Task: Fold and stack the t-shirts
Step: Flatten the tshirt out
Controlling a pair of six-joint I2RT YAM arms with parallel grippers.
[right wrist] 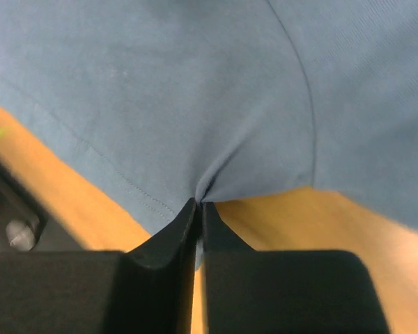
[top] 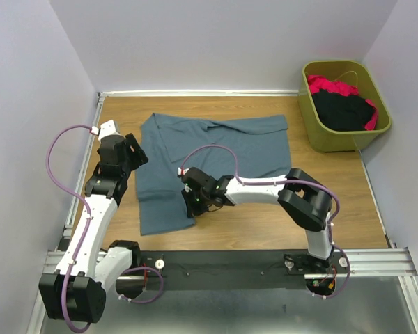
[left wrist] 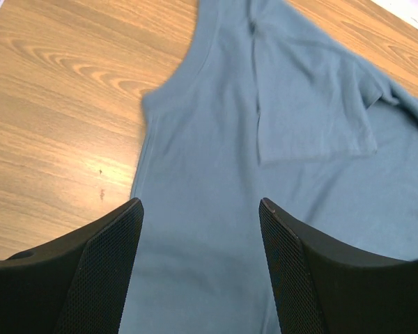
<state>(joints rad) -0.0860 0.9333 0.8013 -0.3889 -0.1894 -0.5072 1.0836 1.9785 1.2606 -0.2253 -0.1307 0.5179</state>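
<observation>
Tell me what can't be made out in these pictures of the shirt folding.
- Top view: the wall of the bin hides how many shirts lie under the black cloth and red cloth.
- Top view: the right end effector covers the hem of the blue shirt where it pinches.
- Left wrist view: frame edges cut the blue shirt off; the left end effector hides cloth below it.

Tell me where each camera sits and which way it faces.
Top external: above and behind the bases, looking down at the wooden table, the slate-blue cloth t-shirt and the olive-green plastic bin; both arms show.
Left wrist: on the left gripper, open over the shirt's left edge; its black fingers show.
Right wrist: on the right gripper, shut on the shirt's near edge; its closed fingers show.
Shared: all three see the shirt and the table.
</observation>
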